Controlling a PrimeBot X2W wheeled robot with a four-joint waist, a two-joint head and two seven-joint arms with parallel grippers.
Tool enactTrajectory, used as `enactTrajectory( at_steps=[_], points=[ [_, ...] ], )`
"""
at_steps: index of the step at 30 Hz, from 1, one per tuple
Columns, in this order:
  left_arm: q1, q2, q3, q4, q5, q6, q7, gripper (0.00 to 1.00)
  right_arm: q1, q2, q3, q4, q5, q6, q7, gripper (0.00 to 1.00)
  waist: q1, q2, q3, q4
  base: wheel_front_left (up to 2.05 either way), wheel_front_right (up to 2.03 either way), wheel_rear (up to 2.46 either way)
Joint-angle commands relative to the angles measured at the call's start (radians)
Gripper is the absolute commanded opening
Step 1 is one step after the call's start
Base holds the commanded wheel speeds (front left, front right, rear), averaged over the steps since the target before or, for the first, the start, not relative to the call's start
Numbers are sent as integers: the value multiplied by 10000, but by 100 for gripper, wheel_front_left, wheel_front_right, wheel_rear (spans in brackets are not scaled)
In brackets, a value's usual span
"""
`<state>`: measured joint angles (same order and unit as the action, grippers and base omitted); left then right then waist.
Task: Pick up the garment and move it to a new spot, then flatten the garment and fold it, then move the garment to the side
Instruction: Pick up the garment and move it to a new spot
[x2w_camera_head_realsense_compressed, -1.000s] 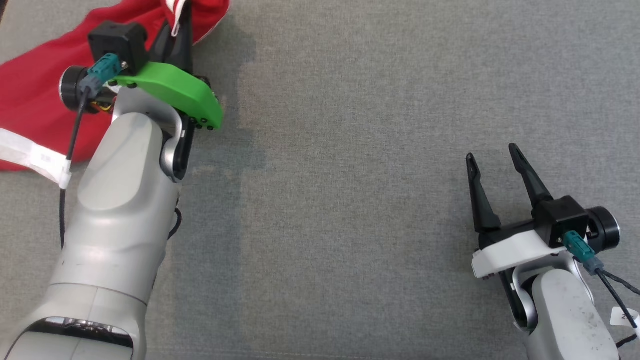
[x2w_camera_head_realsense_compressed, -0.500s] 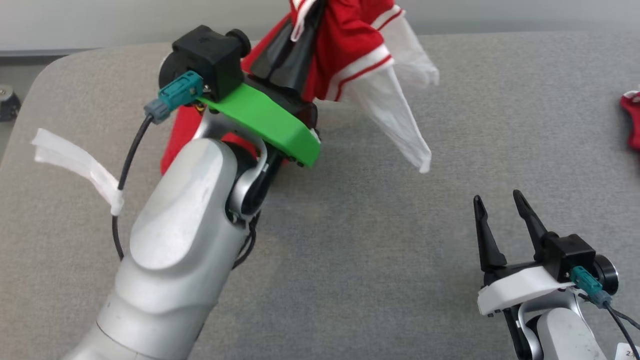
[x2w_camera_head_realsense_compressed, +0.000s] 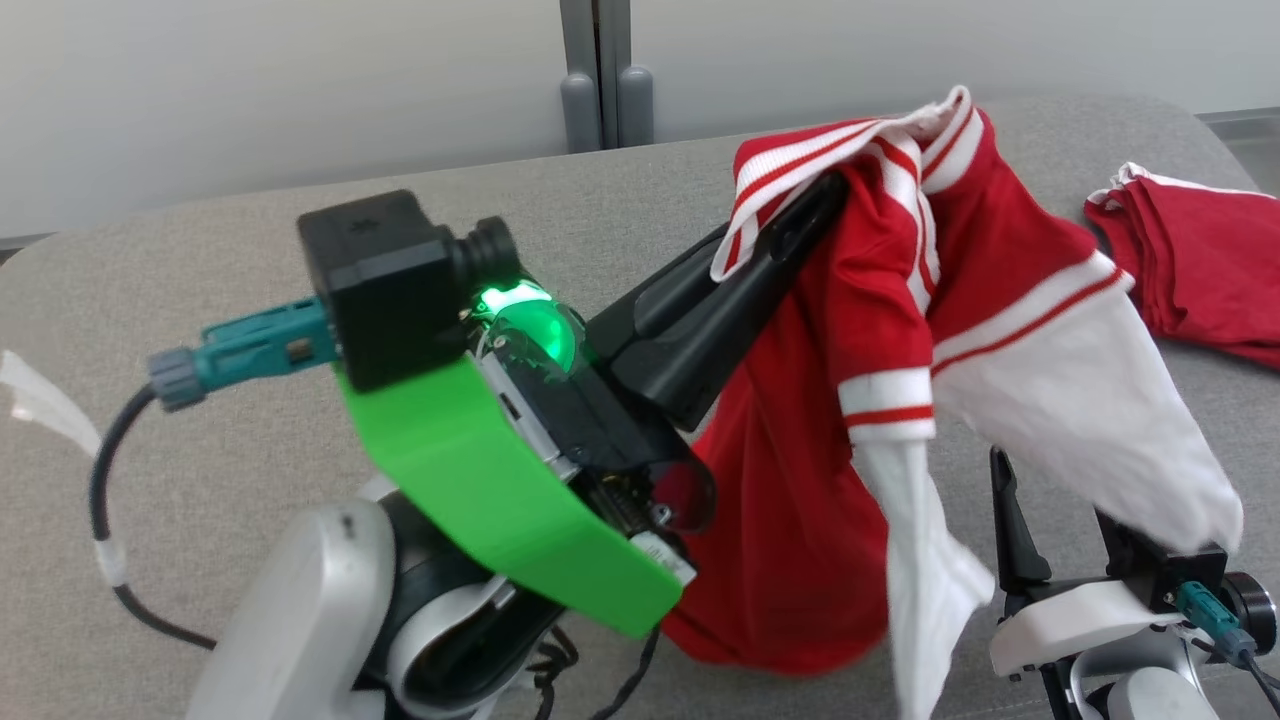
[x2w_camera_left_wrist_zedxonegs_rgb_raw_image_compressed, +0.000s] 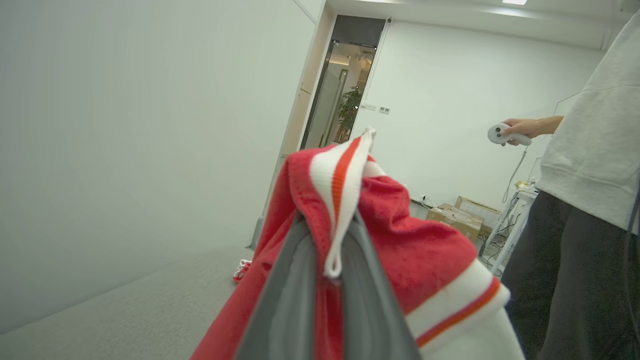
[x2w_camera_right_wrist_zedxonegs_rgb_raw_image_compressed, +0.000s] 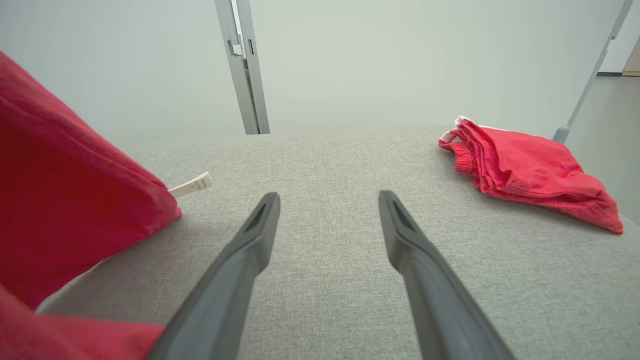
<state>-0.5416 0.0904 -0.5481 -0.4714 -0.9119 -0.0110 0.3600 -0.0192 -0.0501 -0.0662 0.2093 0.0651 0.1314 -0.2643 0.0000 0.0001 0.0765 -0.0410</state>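
Head view: the left end effector (x2w_camera_head_realsense_compressed: 815, 205) is raised above the grey fabric-covered desk (x2w_camera_head_realsense_compressed: 250, 250), its two dark fingers pressed together and pinching the striped white-and-red trim of a red jersey (x2w_camera_head_realsense_compressed: 800, 480). The jersey hangs from that grip, bunched and in folds. Its red body droops toward the desk near the green wrist cover (x2w_camera_head_realsense_compressed: 480, 500), and its white sleeves (x2w_camera_head_realsense_compressed: 1090, 420) fall to the right. One sleeve drapes in front of the right end effector (x2w_camera_head_realsense_compressed: 1050, 500), which sits low at the lower right with its fingers spread wide and nothing between them. A second red garment (x2w_camera_head_realsense_compressed: 1200, 270) lies folded on the desk's far right corner, well apart from the jersey.

Left wrist view looks along the closed fingers: the striped trim runs up between them and the red cloth spills over both sides. Beyond stands a person (x2w_camera_left_wrist_zedxonegs_rgb_raw_image_compressed: 590, 150) in a grey sweatshirt and dark trousers, one hand (x2w_camera_left_wrist_zedxonegs_rgb_raw_image_compressed: 522, 127) holding a white controller (x2w_camera_left_wrist_zedxonegs_rgb_raw_image_compressed: 502, 135).

Right wrist view shows the open fingers over bare grey fabric, the jersey's red cloth at the left with a white tag (x2w_camera_right_wrist_zedxonegs_rgb_raw_image_compressed: 192, 184) beside it, and the second red garment at the right.
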Motion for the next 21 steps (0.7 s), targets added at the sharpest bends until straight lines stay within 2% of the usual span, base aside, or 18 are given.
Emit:
enactTrajectory(
  at_steps=[1, 6, 8, 11, 15, 21],
  points=[
    [175, 107, 198, -406, -382, 201, 241, 0, 129, -7, -16, -45, -44, -15, 1, 100, 0, -1, -14, -72, 0, 0, 0],
    [-10, 332, 902, -1012, -1267, 733, 859, 0, -156, -7, 188, -38, 78, -15, 1, 100, 0, -1, 295, -213, 0, 0, 0],
    [3, 333, 1162, -769, -1655, 875, 1046, 0, -305, -18, 296, -6, 207, -16, 1, 100, 0, -1, 484, -340, 0, 0, 0],
    [-16, 554, 1398, -102, -1941, 846, 1258, 0, -553, -8, 464, 29, 333, -15, 1, 100, 0, -1, 798, -565, 0, 0, 0],
    [-258, 830, 1805, 1533, -2096, 481, 1200, 0, -876, -13, 594, 80, 530, -15, 1, 100, 0, -1, 1310, -970, 0, 0, 0],
    [-1070, 1233, 2236, 4679, -1704, -661, 475, 0, -1342, -10, 827, 175, 781, -15, 1, 100, 0, -1, 2064, -1752, 0, 0, 0]
  ],
)
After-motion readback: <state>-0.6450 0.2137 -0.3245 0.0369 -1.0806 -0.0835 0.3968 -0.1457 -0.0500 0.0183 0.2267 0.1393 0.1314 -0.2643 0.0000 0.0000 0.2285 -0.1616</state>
